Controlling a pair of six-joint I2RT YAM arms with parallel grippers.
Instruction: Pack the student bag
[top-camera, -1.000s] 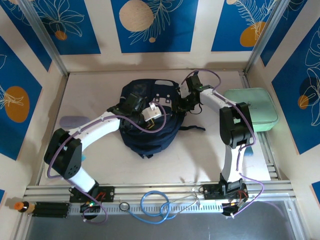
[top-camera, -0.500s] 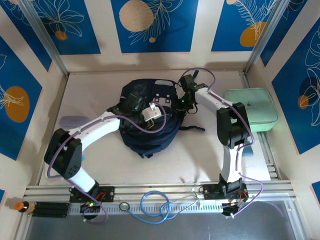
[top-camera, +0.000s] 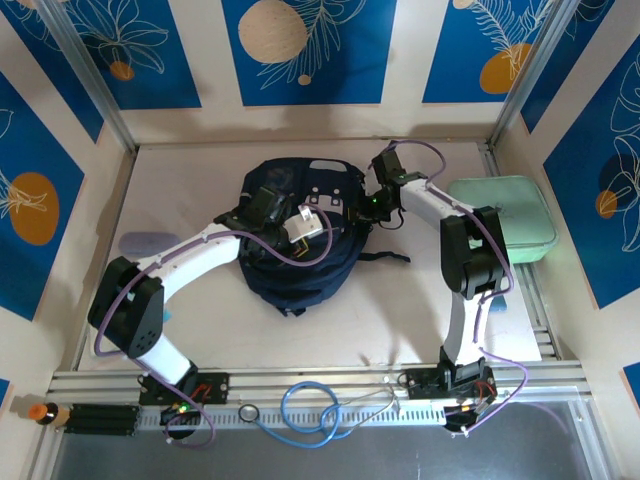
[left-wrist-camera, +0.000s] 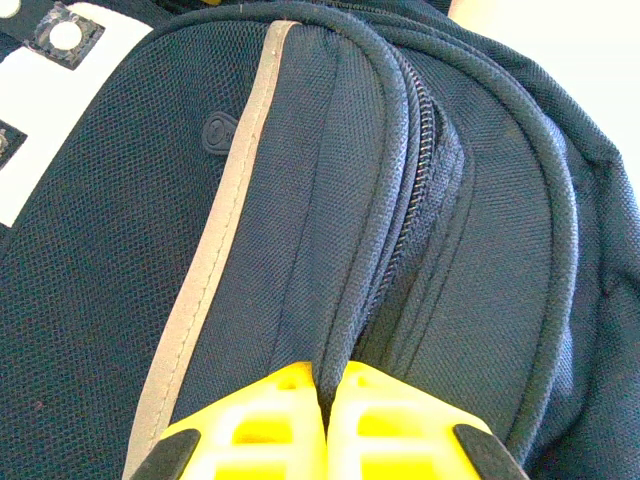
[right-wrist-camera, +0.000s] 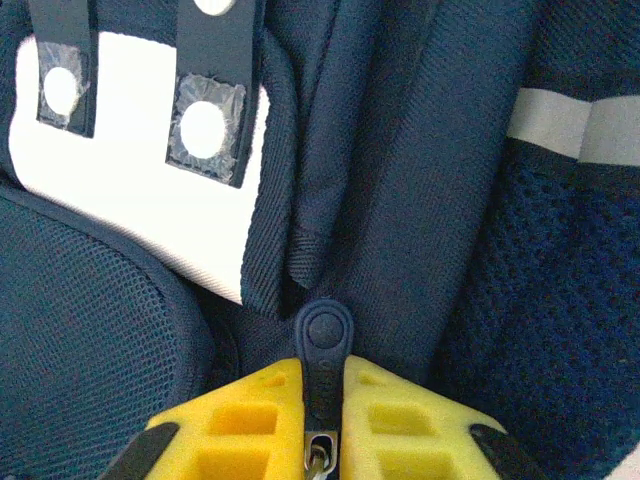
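Change: right end effector (right-wrist-camera: 322, 410), looser a second ago, now clamps zipper pull (right-wrist-camera: 325, 330) | left end effector (left-wrist-camera: 326, 405) pinches student bag (top-camera: 300, 268) fabric fold | judgement: bag braced, pull ready for dragging.

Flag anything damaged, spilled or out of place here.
Nothing stands out. The bag lies flat and intact; the left gripper pinches a fold of it, and the right gripper clamps the zipper pull. No tears or spills show.

A robotics lab cell: left arm (top-camera: 190, 255) and right arm (top-camera: 468, 262) bolted to an aluminium rail (top-camera: 320, 379), table (top-camera: 340, 325) walled by blue printed panels (top-camera: 345, 60), loose cables (top-camera: 300, 410).
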